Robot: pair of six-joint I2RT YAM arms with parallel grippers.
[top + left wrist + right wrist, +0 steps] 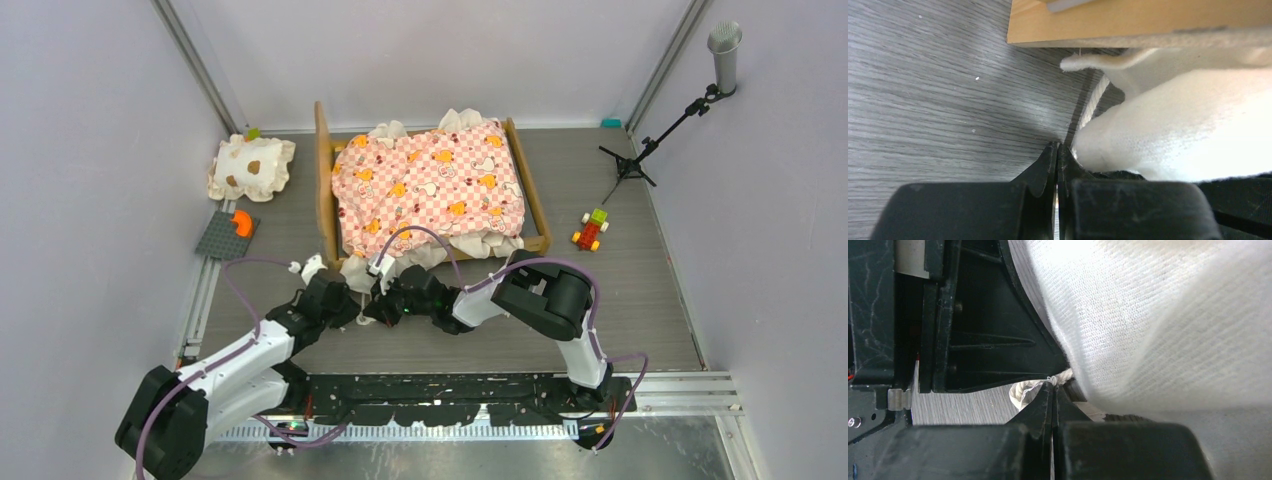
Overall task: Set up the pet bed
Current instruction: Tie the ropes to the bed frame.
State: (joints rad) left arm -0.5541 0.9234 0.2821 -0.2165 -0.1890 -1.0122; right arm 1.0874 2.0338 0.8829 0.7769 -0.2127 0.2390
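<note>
The pet bed point(322, 180) stands mid-table, its pink checkered mattress point(430, 185) in the light-wood frame and cream ruffles spilling over the near rail. Both grippers meet at the bed's near-left corner. My left gripper point(360, 308) point(1058, 146) is shut, its tips on the table right beside the cream ruffle point(1173, 130) and a thin white cord point(1095, 102), below the wooden frame point(1138, 22); nothing shows between the jaws. My right gripper point(387, 300) point(1053, 385) is shut, with a white cord point(1020, 392) pinched at its very tips under the cream fabric point(1148, 325).
A small cream pillow with brown spots point(250, 168) lies at the far left, a grey plate with an orange piece point(228, 235) near it. Toy bricks point(592, 230) and a microphone stand point(660, 130) sit to the right. The left arm's black body point(983, 340) is close to the right gripper.
</note>
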